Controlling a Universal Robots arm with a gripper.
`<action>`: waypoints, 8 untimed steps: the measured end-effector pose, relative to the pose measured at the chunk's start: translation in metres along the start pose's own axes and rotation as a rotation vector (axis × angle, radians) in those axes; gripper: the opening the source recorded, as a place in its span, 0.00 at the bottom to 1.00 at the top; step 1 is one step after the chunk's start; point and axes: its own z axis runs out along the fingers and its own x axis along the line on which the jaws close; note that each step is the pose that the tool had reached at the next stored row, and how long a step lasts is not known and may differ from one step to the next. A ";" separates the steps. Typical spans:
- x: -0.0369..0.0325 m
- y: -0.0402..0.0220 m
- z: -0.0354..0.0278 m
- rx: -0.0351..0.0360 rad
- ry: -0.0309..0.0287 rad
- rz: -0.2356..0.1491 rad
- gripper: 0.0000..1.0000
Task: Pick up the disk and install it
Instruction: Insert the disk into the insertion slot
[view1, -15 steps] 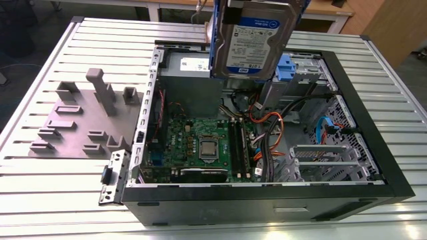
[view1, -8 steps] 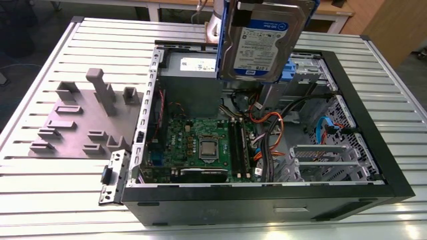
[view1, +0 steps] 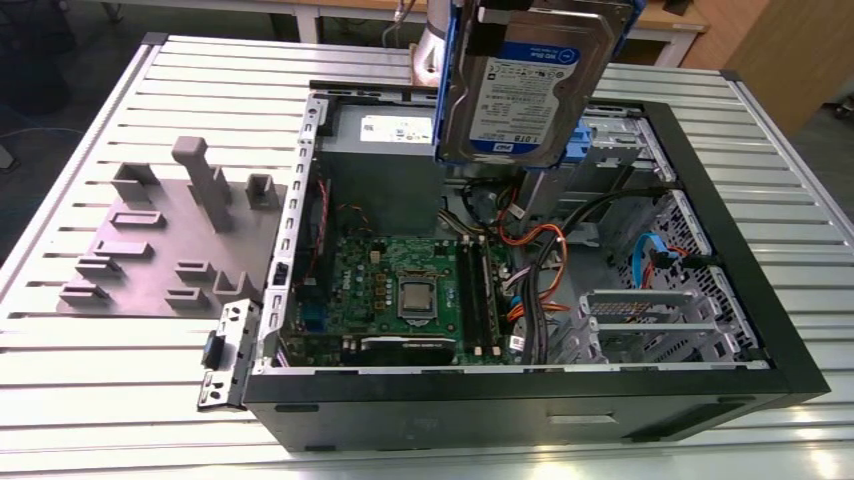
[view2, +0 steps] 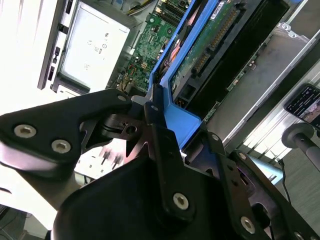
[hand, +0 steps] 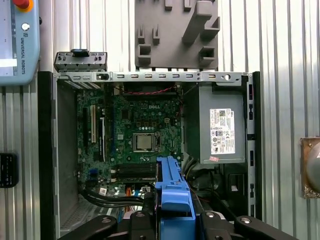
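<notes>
Slatted metal table (view1: 107, 380) carried the whole setup. Black computer case (view1: 534, 405) lay on its side on it, side panel off, interior open upward.

Grey slotted holder (view1: 160, 250) sat flat on the table beside the case, toward the exterior view's left, close to the case wall.

Inside the case, the green motherboard (hand: 135, 125) covered the floor, and the grey power supply (hand: 220, 125) sat against one end next to it.

The disk (view1: 527, 90) was off the table and out of the holder. It hung in the air over the open case and stood roughly on edge, its white-and-blue label facing the exterior camera. No contact with the case was seen. In the second wrist view its underside circuit board (view2: 200, 60) and blue carrier were visible.

Gripper (view2: 182, 125) was pinching the disk by the blue carrier's end tab, with one black finger (view2: 160, 145) pressed against each side of it. The first wrist view showed the same grip (hand: 174, 217), looking straight down into the case.

Processor (hand: 144, 142) sat bare and uncovered at the middle of the motherboard.
</notes>
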 end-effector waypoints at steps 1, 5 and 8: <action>0.0000 0.0000 0.0000 0.0000 0.0000 0.000 0.37; 0.0000 0.0000 -0.0001 0.0000 0.0002 0.000 0.37; 0.0002 0.0000 0.0000 0.0000 0.0002 0.000 0.37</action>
